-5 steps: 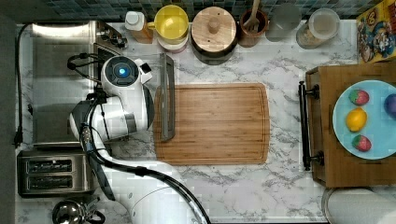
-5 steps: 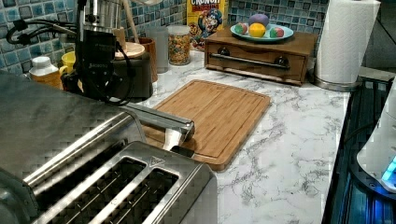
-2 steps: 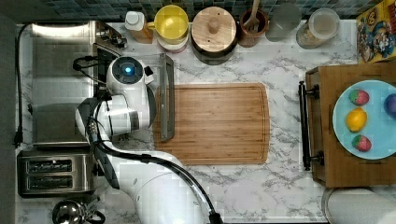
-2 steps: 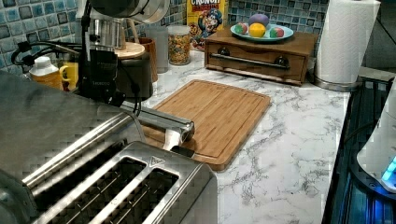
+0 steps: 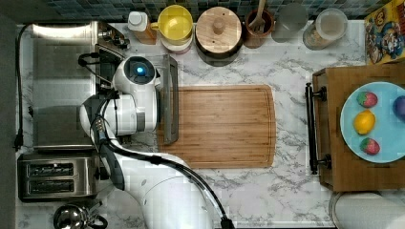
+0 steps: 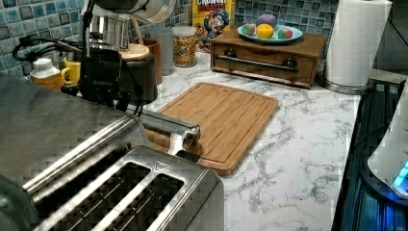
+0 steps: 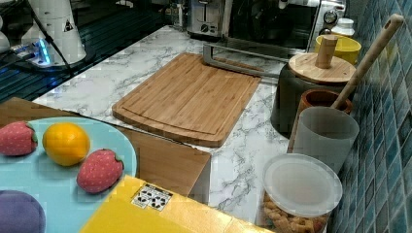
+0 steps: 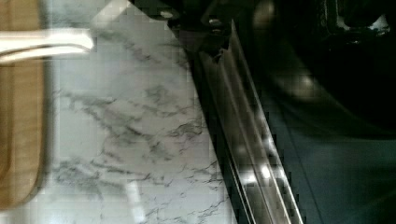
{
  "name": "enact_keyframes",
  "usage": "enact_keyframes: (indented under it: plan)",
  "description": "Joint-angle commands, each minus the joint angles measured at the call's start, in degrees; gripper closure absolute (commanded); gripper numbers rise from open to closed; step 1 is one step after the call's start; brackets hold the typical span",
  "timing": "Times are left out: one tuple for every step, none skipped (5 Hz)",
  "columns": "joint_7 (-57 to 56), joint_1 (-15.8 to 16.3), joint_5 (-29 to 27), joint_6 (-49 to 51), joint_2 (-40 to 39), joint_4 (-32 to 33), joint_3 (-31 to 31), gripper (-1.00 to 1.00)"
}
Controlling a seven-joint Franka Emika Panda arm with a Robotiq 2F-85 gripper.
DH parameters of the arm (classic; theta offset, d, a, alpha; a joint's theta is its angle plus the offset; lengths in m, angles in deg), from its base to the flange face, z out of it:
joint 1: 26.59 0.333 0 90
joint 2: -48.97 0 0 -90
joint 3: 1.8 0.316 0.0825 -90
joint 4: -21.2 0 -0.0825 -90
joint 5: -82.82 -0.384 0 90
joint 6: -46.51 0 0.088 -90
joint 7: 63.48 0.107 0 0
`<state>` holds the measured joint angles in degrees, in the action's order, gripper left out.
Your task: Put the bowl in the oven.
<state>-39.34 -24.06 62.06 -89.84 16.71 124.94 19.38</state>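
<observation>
Presently, we find the oven at the left of the top view with its glass door let down flat. The door's bar handle lies along the left edge of the cutting board. The arm's wrist sits above the opened door, between the handle and the oven's mouth. In the left view the gripper hangs in the upper left of the frame, pointing downward over the door and just in front of the steel housing. We cannot tell whether it stands apart or closed, nor whether it holds anything, as its lower end is lost against the dark door.

The bowl is not plainly identified. The wrist view records a dark rounded form on the far side of the door's hinged edge from the marble counter. We judge this to be the black bowl, lying toward or within the oven cavity. We cannot confirm whether it rests on the rack.

The governing relation is therefore as follows. The cavity lies from the gripper toward the left of the top view, and the door's long axis runs from top to bottom of that frame. Any travel in or out must cross it squarely, from left to right of the top view. The yellow bowl and the wooden lid stand side by side along the top edge. The two-slot toaster sits at lower left. None of the three is concerned.
</observation>
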Motion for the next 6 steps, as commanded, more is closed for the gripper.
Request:
enact_keyframes:
  plan:
    - [-0.9, -8.0, -17.6, -4.6, 11.0, 3.5, 3.3, 0.0]
    - [-3.2, -9.7, -17.6, 1.6, 12.0, 2.9, 2.4, 0.0]
    - [-3.1, -10.0, -17.4, 1.5, 11.9, 2.9, 2.8, 0.0]
    - [-3.0, -10.4, -17.3, 1.5, 11.9, 2.9, 3.2, 0.0]
    - [-3.0, -10.5, -17.2, 1.4, 11.9, 2.9, 3.2, 0.0]
    - [-3.0, -10.4, -17.3, 1.4, 11.9, 2.9, 3.1, 0.0]
